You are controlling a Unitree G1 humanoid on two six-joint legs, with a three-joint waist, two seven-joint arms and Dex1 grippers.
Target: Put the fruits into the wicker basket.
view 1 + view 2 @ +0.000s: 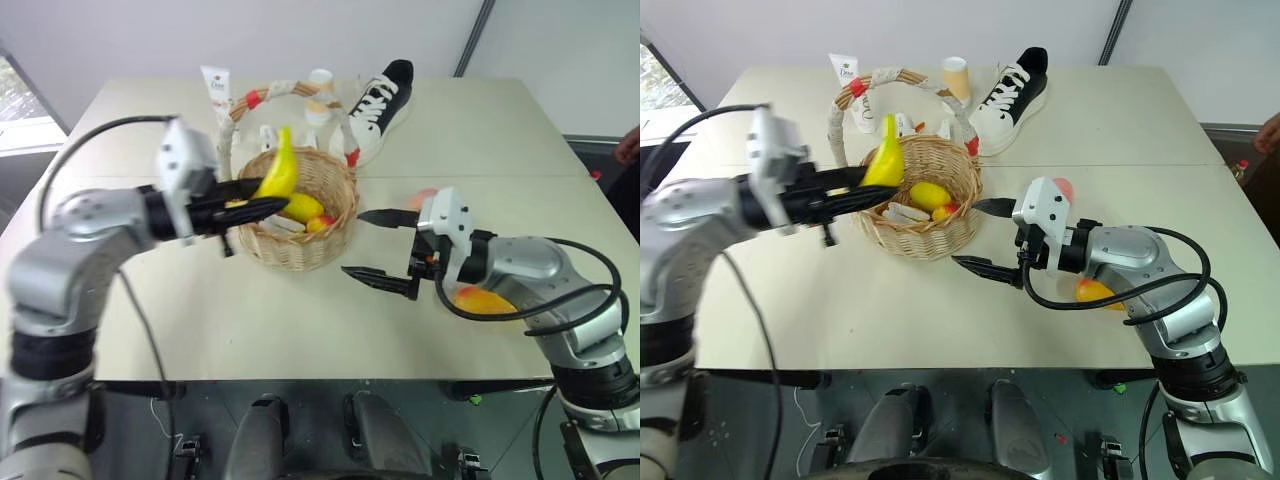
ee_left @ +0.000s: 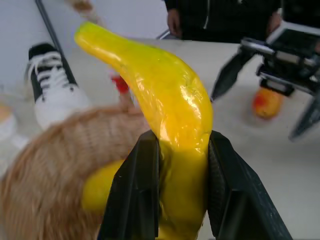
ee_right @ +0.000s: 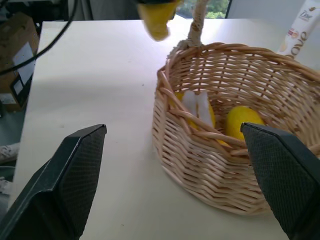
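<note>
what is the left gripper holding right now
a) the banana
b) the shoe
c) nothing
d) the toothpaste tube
a: the left gripper has its black fingers clamped on both sides of the yellow banana, held up at the rim of the wicker basket.

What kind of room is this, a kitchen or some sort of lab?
Likely a lab or test room, not a kitchen: a plain white table holds an odd mix, a wicker basket, a shoe and a toothpaste tube, while a cardboard box sits beside it.
</note>
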